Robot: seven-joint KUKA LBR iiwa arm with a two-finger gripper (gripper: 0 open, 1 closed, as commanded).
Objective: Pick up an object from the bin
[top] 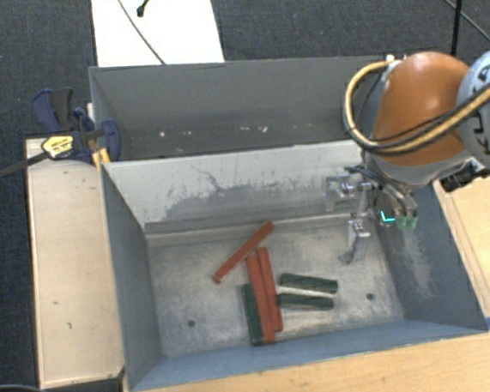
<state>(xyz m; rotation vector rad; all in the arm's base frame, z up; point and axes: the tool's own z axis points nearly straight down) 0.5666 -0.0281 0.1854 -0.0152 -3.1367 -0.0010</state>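
Over on the right side of the bin floor, the gripper (354,249) hangs low near the back wall, with bare metal under it. From this angle I honestly can't tell if the claw is released or clenched, and I see nothing caught in it. The round orange cover (417,105) on the wrist and a loop of yellowish cable (359,111) sit above it.

The stuff to pick from is all bunched mid-floor, left of the gripper and apart from it. Nearest are two dark green flat pieces (307,290) with a pale gap between them, lying crosswise. At their left end are two red bars side by side, pointing front to back, with a green bar (253,315) tight against their left side. A reddish-orange bar (243,252) lies slanted by the red ones' far end. They all look like stiff, straight-edged, matte sticks, maybe plastic or painted wood.

My guess is they were just dropped in, which is why they lie flat and crossed. The grey metal bin (227,184) has sloped, scuffed walls with pale scratches at the back, and those slopes probably funnel things toward the middle. Thin bars like these would want a grab across the narrow width. The red and green trio looks the most awkward, being pressed together.
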